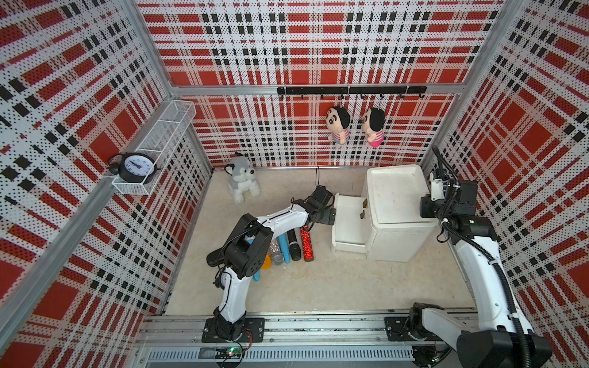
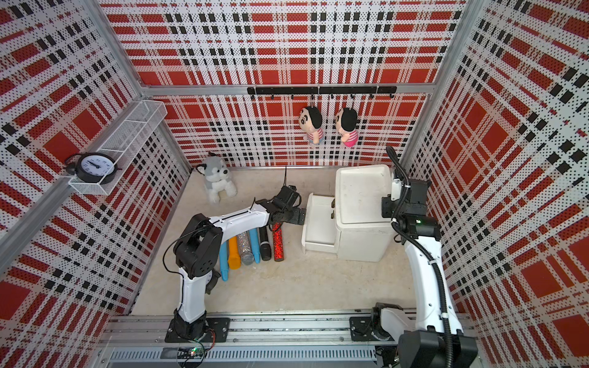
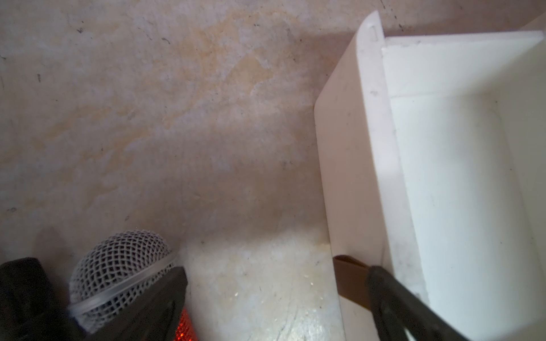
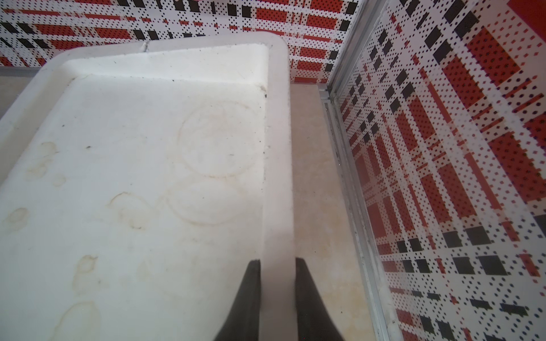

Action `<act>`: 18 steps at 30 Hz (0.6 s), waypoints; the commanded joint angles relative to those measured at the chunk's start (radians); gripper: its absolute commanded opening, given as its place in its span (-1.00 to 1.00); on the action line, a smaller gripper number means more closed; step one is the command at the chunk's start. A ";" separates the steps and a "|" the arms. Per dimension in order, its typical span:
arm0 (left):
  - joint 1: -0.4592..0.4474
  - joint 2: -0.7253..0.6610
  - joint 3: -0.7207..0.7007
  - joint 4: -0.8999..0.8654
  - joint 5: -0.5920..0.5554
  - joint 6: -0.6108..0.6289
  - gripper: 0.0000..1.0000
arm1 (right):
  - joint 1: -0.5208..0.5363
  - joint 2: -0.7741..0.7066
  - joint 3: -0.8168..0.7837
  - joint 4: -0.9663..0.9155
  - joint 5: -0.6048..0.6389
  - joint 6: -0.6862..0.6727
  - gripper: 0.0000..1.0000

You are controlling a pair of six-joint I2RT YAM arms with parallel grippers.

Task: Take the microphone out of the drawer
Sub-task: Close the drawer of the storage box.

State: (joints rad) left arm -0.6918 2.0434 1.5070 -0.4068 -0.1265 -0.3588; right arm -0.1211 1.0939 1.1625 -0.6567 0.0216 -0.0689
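**Cabinet** [image 1: 395,197]: white, standing at 3 o'clock on the floor [image 1: 318,286] in both top views. The right gripper [image 4: 277,261] is pinched on its top rim, one finger on each side, apparently bracing it.

**Drawer** [image 1: 345,216]: pulled out toward 9 o'clock. The part of its interior that the left wrist view shows holds nothing.

**Left gripper** [image 1: 323,218]: jaws spread wide, gripping nothing. One finger is at the drawer front; the other is over the mesh head of the red glitter microphone [image 1: 307,243].

**Red glitter microphone**: on the floor, outside the drawer, at 7 o'clock from the left gripper. Its long axis runs 12 to 6, with the head at 12. The left arm is the nearer. It lies at the 3 o'clock end of a row of five other microphones [image 1: 294,243].

**Judgement**: removal appears complete. The next move is probably a push of the drawer toward 3 o'clock, closing it.
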 commanded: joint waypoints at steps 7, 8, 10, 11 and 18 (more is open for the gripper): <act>-0.057 0.032 0.040 0.018 0.139 0.004 0.96 | 0.001 -0.035 -0.081 0.219 -0.016 0.010 -1.00; -0.058 0.033 0.039 0.020 0.143 0.003 0.96 | -0.003 -0.031 -0.083 0.217 -0.019 0.015 -1.00; -0.061 0.036 0.040 0.020 0.150 0.001 0.96 | -0.007 -0.026 -0.088 0.221 -0.028 0.021 -1.00; -0.061 0.038 0.039 0.023 0.157 0.000 0.96 | -0.009 -0.023 -0.089 0.223 -0.035 0.021 -1.00; -0.064 0.044 0.041 0.049 0.196 -0.006 0.96 | -0.014 -0.007 -0.088 0.228 -0.085 0.020 -1.00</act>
State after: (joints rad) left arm -0.7460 2.0670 1.5238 -0.3954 0.0216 -0.3622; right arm -0.1406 1.0763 1.0966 -0.5606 0.0002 -0.0586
